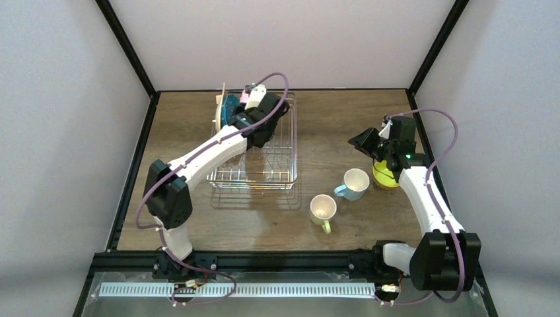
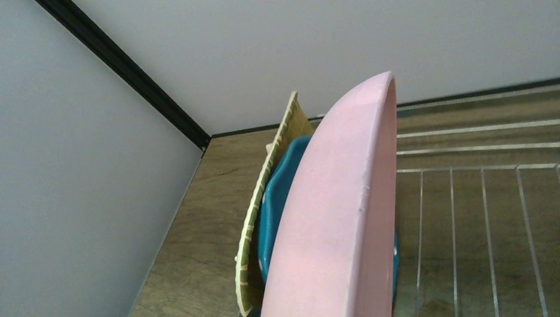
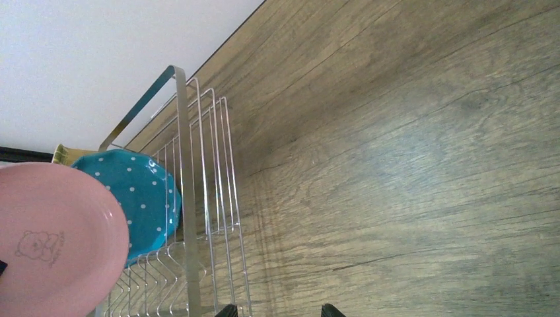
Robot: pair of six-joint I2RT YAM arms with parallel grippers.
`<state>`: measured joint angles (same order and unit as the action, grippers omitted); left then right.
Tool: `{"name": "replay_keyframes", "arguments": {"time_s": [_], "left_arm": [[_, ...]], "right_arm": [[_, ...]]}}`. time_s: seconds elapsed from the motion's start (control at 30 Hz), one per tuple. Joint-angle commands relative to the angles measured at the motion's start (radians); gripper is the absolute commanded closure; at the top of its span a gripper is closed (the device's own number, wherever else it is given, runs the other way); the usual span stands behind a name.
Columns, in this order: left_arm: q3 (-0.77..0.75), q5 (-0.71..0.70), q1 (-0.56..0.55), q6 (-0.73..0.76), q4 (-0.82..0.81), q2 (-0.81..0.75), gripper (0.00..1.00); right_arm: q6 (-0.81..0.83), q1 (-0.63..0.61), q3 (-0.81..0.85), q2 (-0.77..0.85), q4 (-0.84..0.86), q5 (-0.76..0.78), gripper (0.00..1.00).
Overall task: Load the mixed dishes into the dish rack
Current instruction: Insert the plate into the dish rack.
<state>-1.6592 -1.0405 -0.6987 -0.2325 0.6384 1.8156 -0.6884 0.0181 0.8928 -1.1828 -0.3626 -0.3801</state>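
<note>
Top: we see left gripper point(image 1: 249, 94) clenched on pink round plate point(image 1: 244, 98), upright at dish rack point(image 1: 292, 142) far-left corner, nxt to teal dotted plate point(image 1: 229, 109) & tan woven-look plate point(image 1: 217, 113). Left wrist: pink rim blocks most. Right wrist: right gripper point(image 3: 277, 310) jaws apart, empty.

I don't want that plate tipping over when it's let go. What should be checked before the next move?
1. Pink plate upright beside teal plate: ok.
2. Pink plate's bottom edge seated in rack: cannot tell.
3. Tan plate standing behind teal plate: ok.
4. Right claw open and empty: ok.
5. Bowl, blue mug, yellow mug loaded: not ok, on table.
</note>
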Motion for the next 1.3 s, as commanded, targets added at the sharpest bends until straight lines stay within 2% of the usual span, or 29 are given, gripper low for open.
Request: {"name": "replay_keyframes", "arguments": {"time_s": [0.0,0.27,0.77,1.27], "left_arm": [[0.063,-0.037,0.002,0.113,-0.121,-0.04,0.97],[0.134,0.03,0.04,0.17,-0.234,-0.051,0.97],[0.182,0.203,0.118,0.157,-0.364,-0.022,0.97],[0.195,0.277,0.158,0.127,-0.417,0.054,0.97]], "right_arm": [[-0.001,0.0,-0.031,-0.006,0.041,0.004,0.28],[-0.01,0.0,-0.052,-0.001,0.07,0.009,0.28],[-0.005,0.0,-0.052,-0.067,0.119,0.015,0.28],[-0.004,0.0,-0.034,-0.115,0.137,0.027,0.28]]}}
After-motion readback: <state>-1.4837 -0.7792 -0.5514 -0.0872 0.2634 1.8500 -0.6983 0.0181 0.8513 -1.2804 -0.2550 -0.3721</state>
